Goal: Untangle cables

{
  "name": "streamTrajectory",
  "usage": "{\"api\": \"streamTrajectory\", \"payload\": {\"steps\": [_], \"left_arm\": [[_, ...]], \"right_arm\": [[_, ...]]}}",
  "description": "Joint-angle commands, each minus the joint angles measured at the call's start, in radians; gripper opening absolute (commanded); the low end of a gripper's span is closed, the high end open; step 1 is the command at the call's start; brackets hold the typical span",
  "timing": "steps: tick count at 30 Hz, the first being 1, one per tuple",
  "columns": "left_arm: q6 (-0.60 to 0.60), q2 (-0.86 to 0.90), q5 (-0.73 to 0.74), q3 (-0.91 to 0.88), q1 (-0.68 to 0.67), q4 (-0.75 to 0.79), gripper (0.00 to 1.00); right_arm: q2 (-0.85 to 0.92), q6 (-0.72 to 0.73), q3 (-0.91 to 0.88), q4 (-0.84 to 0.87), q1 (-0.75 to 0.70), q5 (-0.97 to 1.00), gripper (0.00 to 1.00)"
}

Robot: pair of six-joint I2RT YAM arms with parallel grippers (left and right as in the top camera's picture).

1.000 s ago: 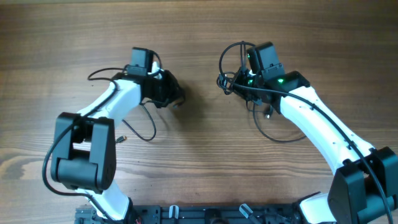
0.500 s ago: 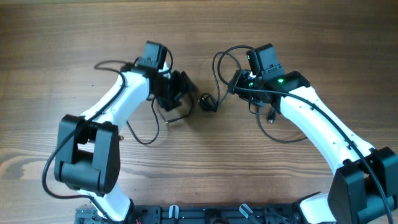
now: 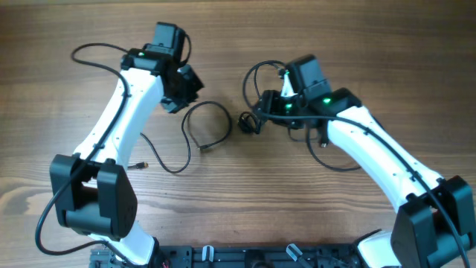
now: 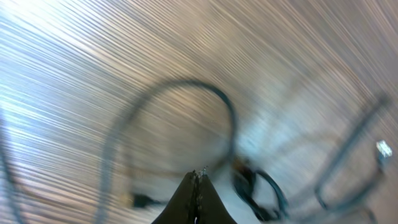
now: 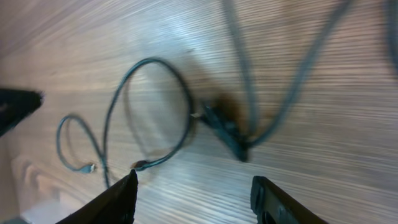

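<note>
Black thin cables [image 3: 245, 123] lie mid-table on brown wood [image 3: 30, 112]: an open loop left of a small knot, spread left-right. I see left gripper [image 4: 198, 177] clenched empty, right gripper [image 5: 193, 183] released.

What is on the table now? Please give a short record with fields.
surface: brown wooden table
loose cable: thin black cord loop, flat on the table
tangle: small black cord knot, next to the loop
left fingers: shut, nothing seen between them, near the loop
right fingers: open, nothing between them, near the knot
</note>
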Motion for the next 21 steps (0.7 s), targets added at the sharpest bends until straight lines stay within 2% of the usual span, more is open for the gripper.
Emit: {"api": "streamTrajectory", "payload": {"steps": [1, 7, 10, 13, 14, 15, 17, 21], "left_arm": [[0.009, -0.005, -0.202, 0.005, 0.056, -0.008, 0.04], [0.008, -0.002, -0.269, 0.000, 0.134, -0.010, 0.06], [0.009, 0.018, -0.270, 0.000, 0.161, -0.019, 0.09], [0.008, 0.040, -0.293, 0.000, 0.174, -0.045, 0.10], [0.008, 0.048, -0.304, 0.000, 0.180, -0.047, 0.19], [0.004, 0.064, -0.311, -0.001, 0.190, -0.039, 0.23], [0.004, 0.079, -0.310, -0.001, 0.193, -0.029, 0.24], [0.004, 0.106, -0.310, -0.001, 0.192, -0.016, 0.26]], "right_arm": [[0.012, -0.020, 0.004, 0.055, 0.068, -0.026, 0.60], [0.041, -0.021, 0.004, 0.192, 0.200, 0.088, 0.60], [0.103, -0.019, 0.004, 0.281, 0.287, 0.178, 0.61], [0.175, -0.017, 0.004, 0.364, 0.345, 0.180, 0.61], [0.211, -0.017, 0.004, 0.400, 0.370, 0.180, 0.62], [0.279, -0.017, 0.004, 0.475, 0.413, 0.176, 0.62], [0.323, -0.018, 0.004, 0.528, 0.437, 0.169, 0.62], [0.373, -0.017, 0.005, 0.581, 0.457, 0.169, 0.52]]}}
